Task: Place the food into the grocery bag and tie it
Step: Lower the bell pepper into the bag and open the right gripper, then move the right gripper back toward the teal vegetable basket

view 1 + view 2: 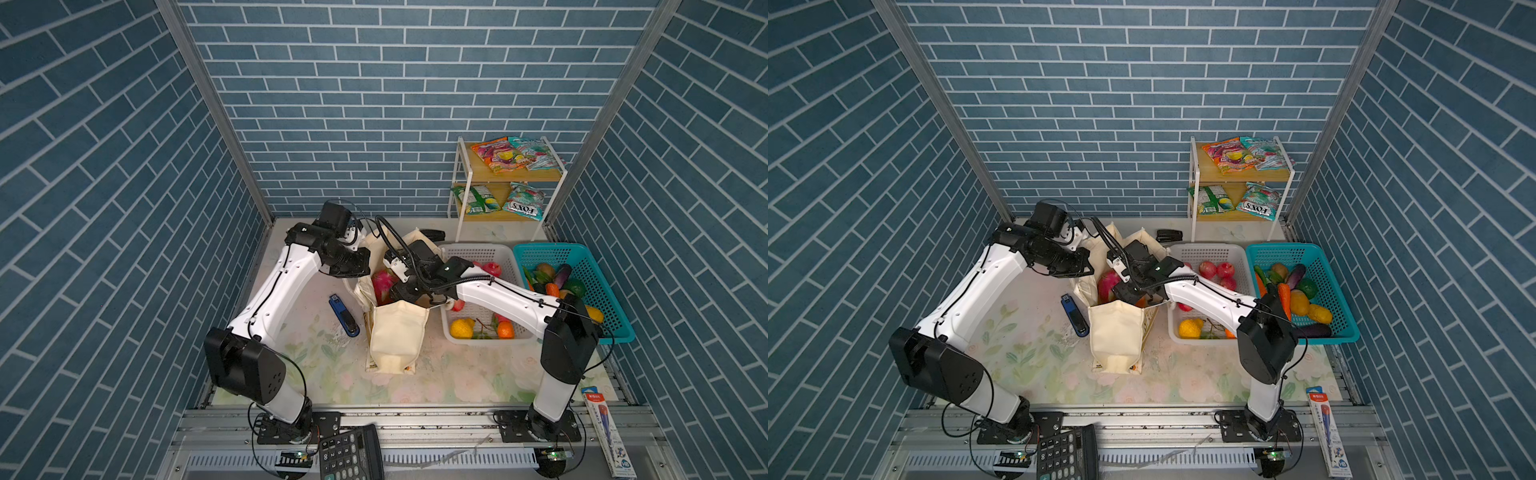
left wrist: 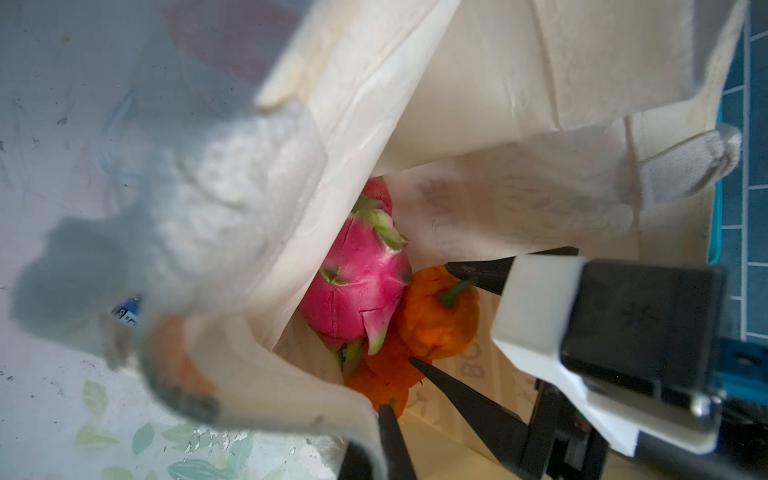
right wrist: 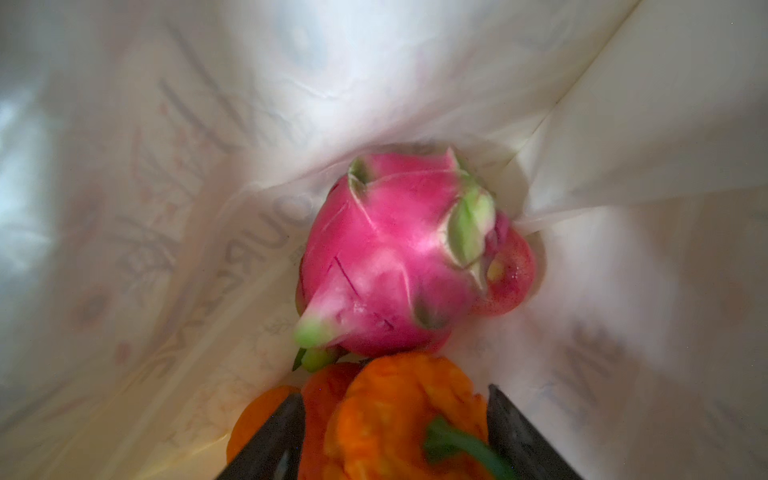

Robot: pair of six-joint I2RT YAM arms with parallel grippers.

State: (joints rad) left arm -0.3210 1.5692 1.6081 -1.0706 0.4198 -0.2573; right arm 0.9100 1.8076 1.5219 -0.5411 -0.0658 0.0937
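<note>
The cream grocery bag (image 1: 399, 332) (image 1: 1117, 332) stands mid-table with its mouth held wide. My left gripper (image 2: 374, 432) is shut on the bag's near-left rim (image 2: 291, 386). Down inside the bag, my right gripper (image 3: 395, 392) is open, its fingers (image 3: 274, 436) either side of an orange fruit with a green stem (image 3: 399, 415) (image 2: 436, 320). On the bag's floor lie the magenta dragon fruit (image 3: 382, 257) (image 2: 361, 282) (image 1: 382, 282), more orange fruit (image 2: 382, 386) and a red fruit (image 3: 511, 270). Snack packets, orange-pink (image 1: 498, 153) and teal (image 1: 536, 151), lie on the shelf.
A white basket (image 1: 473, 251) of fruit and a teal basket (image 1: 548, 249) of vegetables stand right of the bag. The shelf rack (image 1: 461, 178) is at the back right. A blue stapler (image 1: 343, 316) lies left of the bag, a black one (image 1: 432, 235) behind it.
</note>
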